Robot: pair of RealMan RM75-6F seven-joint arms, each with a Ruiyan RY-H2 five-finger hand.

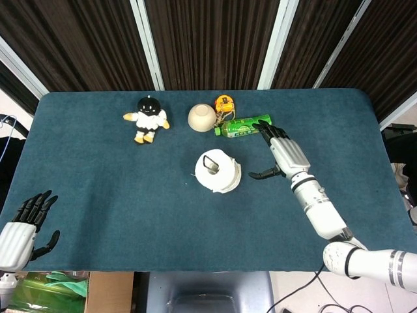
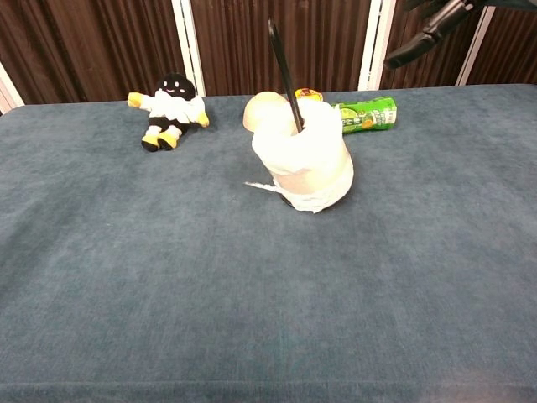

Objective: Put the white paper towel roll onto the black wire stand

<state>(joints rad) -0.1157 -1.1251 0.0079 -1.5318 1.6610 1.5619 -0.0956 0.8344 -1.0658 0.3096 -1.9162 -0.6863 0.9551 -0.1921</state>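
The white paper towel roll [image 1: 217, 171] [image 2: 307, 164] sits threaded on the black wire stand [image 2: 283, 73], whose rod sticks up through its core and leans to the left. The stand's loop top [image 1: 211, 162] shows over the roll's hole in the head view. A loose sheet end trails at the roll's left foot. My right hand [image 1: 279, 154] is open to the right of the roll, fingers spread, not touching it; only its fingers [image 2: 424, 35] show at the chest view's top right. My left hand [image 1: 25, 222] hangs open off the table's near left corner.
Behind the roll lie a green bottle [image 1: 242, 125] on its side, an upturned beige bowl [image 1: 202, 117] and a small orange toy [image 1: 225, 103]. A black and white plush doll [image 1: 148, 118] lies at the back left. The blue table cloth [image 1: 117, 195] stretches on all sides.
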